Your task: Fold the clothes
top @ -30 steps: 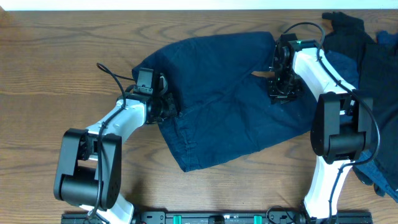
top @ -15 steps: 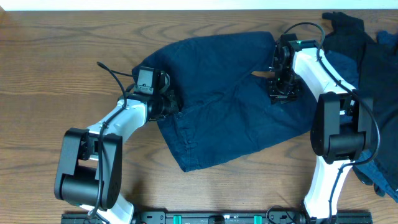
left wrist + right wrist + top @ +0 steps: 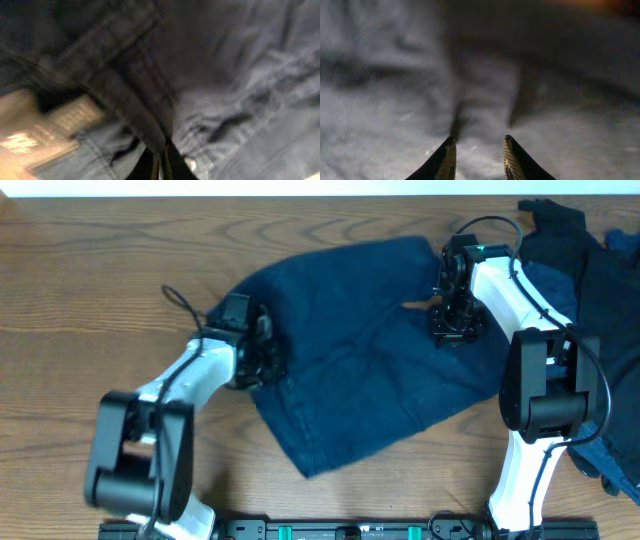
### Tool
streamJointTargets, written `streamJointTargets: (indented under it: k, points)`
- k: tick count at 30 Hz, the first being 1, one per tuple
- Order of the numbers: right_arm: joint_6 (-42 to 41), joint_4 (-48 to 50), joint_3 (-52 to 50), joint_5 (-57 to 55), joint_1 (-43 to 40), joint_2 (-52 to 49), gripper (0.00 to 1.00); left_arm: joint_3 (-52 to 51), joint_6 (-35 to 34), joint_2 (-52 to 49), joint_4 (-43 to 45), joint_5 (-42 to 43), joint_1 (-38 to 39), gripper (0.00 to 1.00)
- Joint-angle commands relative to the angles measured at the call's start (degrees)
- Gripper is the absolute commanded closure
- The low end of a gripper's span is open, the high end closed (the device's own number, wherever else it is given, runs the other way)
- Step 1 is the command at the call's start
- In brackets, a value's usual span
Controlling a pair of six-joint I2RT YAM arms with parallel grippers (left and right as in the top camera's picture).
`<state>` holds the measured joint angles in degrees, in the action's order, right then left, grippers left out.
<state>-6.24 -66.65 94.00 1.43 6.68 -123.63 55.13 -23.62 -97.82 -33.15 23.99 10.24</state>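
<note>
Pinching navy garment (image 3: pixel 250 75) — left pincer (image 3: pixel 160 162) tips blurred, cropped.

From overhead, the left gripper (image 3: pixel 266 352) has its tips pinching a fold at the left edge of the navy garment (image 3: pixel 350 350), and the left arm (image 3: pixel 130 470) is smeared near its base. Its wrist view is all blur: the fingers (image 3: pixel 150 167) are cut by the bottom edge, pressed close on a dark fold. The right gripper (image 3: pixel 452 330) hides its tips beneath its own body. Up close, only two fingertips (image 3: pixel 445 160) show, with soft, unfocused cloth between them, and the grip is unclear. The pile of clothes (image 3: pixel 600 270) runs off the table's right edge.
</note>
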Motion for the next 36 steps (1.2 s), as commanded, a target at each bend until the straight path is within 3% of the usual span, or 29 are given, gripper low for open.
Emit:
streamJointTargets:
  k: [1,5,9,14,22,26,30,31,36]
  points:
    - [0.52,-0.2,-0.15,-1.62,0.48,1.11,0.69,3.52,1.11,8.72,-4.98,1.07,-3.13,0.94]
    - [0.48,-0.22,-0.15,-2.1,0.48,1.11,0.67,3.5,1.27,15.04,-5.62,1.07,-5.22,0.94]
    - [-2.58,-0.17,-0.15,-5.09,0.46,1.11,0.67,3.26,3.45,15.19,-10.8,-0.33,-5.35,0.94]
    - [-2.71,-0.85,-0.15,-5.29,0.48,1.11,0.67,-0.31,3.43,11.52,-14.19,-8.74,-5.35,0.94]
    - [-2.73,-2.21,-0.55,-5.29,0.48,1.11,0.7,-1.81,0.09,4.17,-12.13,-30.69,-6.36,0.94]
    - [-2.69,-1.07,-0.59,-4.11,0.63,1.11,0.72,-1.79,0.15,2.71,-8.35,-31.58,-7.15,0.94]
    - [-2.69,3.89,-0.55,-3.21,1.31,1.14,0.64,-1.77,0.48,2.64,-6.95,-31.63,-7.3,0.92]
    - [-2.62,6.16,-0.5,-2.6,1.57,1.14,0.61,-1.77,0.63,2.64,-6.75,-31.82,-7.34,0.87]
    - [0.46,19.12,-0.52,8.22,2.47,1.14,0.38,-1.75,0.63,2.64,-4.26,-40.04,-7.45,0.84]
